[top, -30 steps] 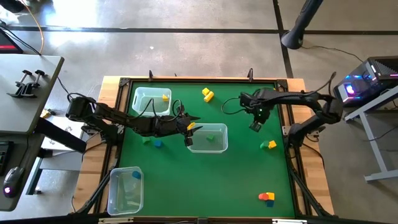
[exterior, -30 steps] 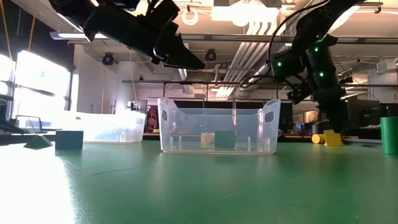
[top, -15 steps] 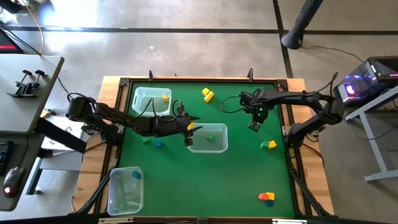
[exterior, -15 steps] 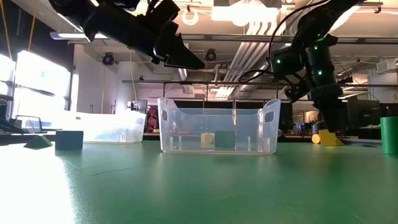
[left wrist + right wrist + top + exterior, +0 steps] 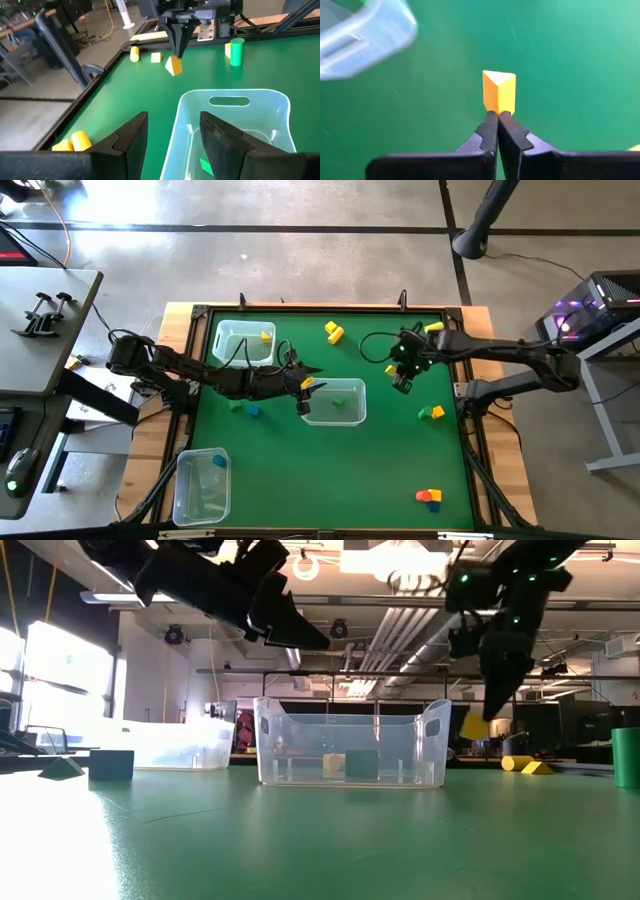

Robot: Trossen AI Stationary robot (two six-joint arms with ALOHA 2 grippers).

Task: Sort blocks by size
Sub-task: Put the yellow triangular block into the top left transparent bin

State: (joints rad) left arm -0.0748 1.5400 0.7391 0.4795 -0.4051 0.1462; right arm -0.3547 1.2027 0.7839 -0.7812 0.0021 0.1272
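The right gripper (image 5: 498, 116) pinches one yellow wedge-shaped block (image 5: 498, 91) at its fingertips, above the green felt table (image 5: 390, 460). The left gripper (image 5: 172, 132), fingers apart and empty, hovers over one of three clear plastic bins (image 5: 334, 402).

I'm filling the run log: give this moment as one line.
right gripper: shut on yellow wedge block, lifted | left gripper: open, over middle bin | table: blocks remain

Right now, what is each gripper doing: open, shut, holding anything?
Left gripper: open, empty, above the middle bin.
Right gripper: shut on a yellow wedge block, lifted off the table.
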